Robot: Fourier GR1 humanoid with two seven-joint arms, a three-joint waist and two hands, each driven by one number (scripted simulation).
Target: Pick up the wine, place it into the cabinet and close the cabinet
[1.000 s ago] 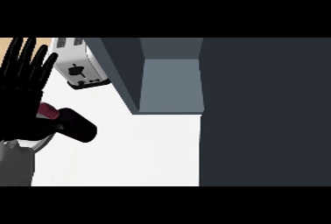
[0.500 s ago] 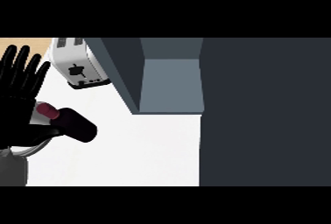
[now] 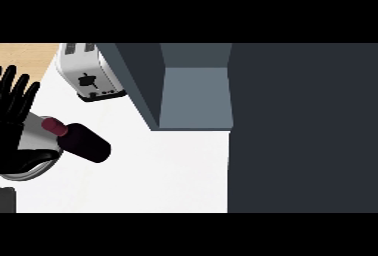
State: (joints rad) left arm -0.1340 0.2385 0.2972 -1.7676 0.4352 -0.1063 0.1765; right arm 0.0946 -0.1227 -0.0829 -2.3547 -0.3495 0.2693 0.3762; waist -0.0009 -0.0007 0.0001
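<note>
Dark, maroon-capped wine bottle [image 3: 80, 141] lies on the white counter [image 3: 162, 175] just right of the black left hand [image 3: 15, 112], fingers straight, cap toward it, base pointing toward the open grey cabinet [image 3: 193, 100].

I count one wine bottle [image 3: 83, 142], one toaster [image 3: 90, 77], one open cabinet [image 3: 193, 92], one white table [image 3: 155, 170] and one black hand [image 3: 13, 107]; no second hand shows in my head view.
</note>
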